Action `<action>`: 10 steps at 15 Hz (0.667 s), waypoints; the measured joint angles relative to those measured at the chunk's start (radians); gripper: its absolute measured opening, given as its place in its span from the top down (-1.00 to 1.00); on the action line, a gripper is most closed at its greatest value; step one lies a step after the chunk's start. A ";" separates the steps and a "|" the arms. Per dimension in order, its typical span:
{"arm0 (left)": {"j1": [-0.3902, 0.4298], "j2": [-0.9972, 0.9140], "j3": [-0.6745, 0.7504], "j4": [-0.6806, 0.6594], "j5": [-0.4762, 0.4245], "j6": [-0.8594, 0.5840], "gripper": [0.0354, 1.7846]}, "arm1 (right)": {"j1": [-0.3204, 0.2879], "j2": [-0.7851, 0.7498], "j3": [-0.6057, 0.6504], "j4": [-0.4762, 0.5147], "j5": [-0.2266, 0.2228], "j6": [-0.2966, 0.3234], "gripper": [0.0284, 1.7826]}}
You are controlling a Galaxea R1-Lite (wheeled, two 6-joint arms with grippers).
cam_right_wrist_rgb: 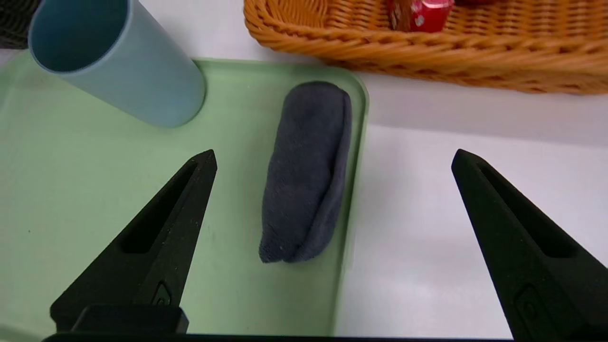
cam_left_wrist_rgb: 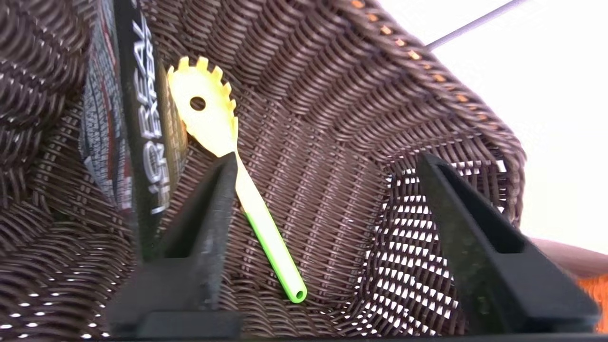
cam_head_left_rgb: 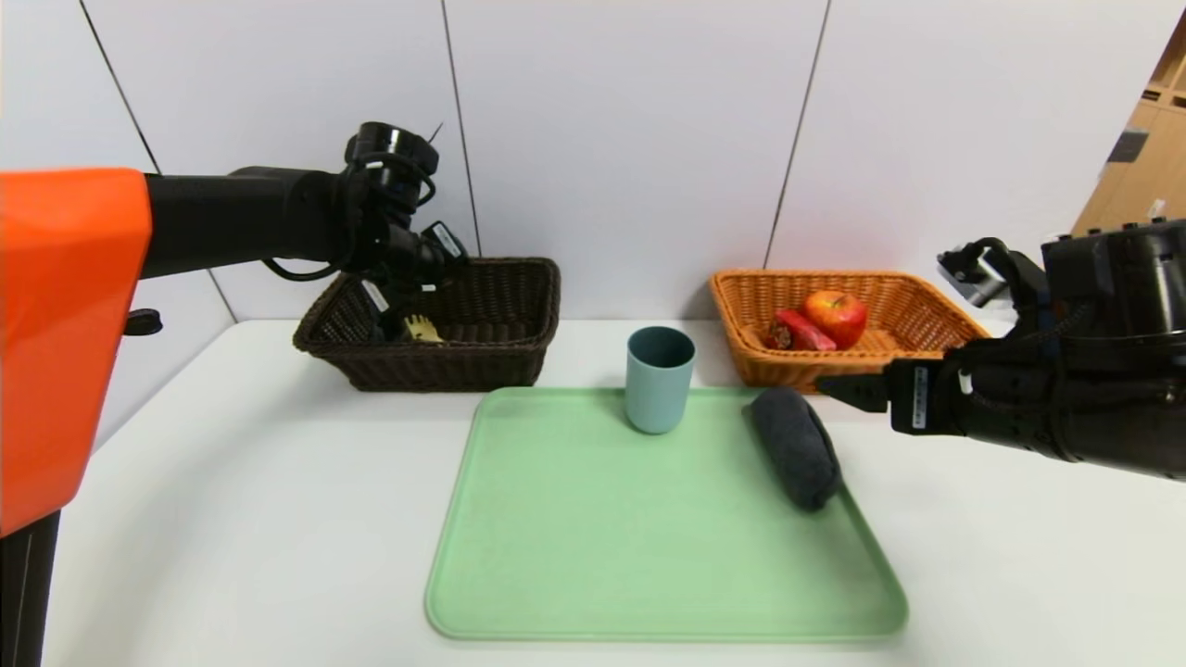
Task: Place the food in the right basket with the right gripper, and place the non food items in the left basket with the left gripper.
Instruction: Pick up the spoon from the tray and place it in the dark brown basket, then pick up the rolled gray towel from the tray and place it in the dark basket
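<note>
My left gripper (cam_head_left_rgb: 398, 315) (cam_left_wrist_rgb: 327, 161) reaches down into the dark brown left basket (cam_head_left_rgb: 463, 366) (cam_left_wrist_rgb: 361, 118), open and holding nothing. The yellow pasta spoon (cam_head_left_rgb: 422, 327) (cam_left_wrist_rgb: 213, 118) with its green handle lies loose on the basket floor beside one finger, next to a dark lettered bottle (cam_left_wrist_rgb: 142, 142). A teal-grey cup (cam_head_left_rgb: 659, 378) (cam_right_wrist_rgb: 118, 61) and a dark grey rolled cloth (cam_head_left_rgb: 795, 446) (cam_right_wrist_rgb: 306, 175) sit on the green tray (cam_head_left_rgb: 649, 556) (cam_right_wrist_rgb: 95, 190). The orange-tan right basket (cam_head_left_rgb: 927, 306) (cam_right_wrist_rgb: 427, 52) holds the apple (cam_head_left_rgb: 836, 317) and red carton (cam_head_left_rgb: 804, 330) (cam_right_wrist_rgb: 425, 12). My right gripper (cam_head_left_rgb: 839, 387) (cam_right_wrist_rgb: 333, 156) hovers open by the cloth.
The white table (cam_head_left_rgb: 232, 482) carries the tray in the middle, with both baskets along the back wall. The right arm's bulk hangs over the table's right side. White table surface shows to the left and right of the tray.
</note>
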 joint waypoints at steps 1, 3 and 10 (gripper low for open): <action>-0.001 -0.013 0.000 -0.001 0.000 0.003 -0.57 | 0.016 0.014 -0.032 0.016 -0.010 0.000 -0.92; -0.002 -0.056 0.000 0.001 -0.001 0.021 -0.64 | 0.044 0.039 -0.105 0.112 -0.014 0.005 -0.92; -0.004 -0.325 0.217 -0.010 -0.072 0.344 -0.80 | 0.084 0.186 -0.311 0.476 -0.044 0.061 -0.92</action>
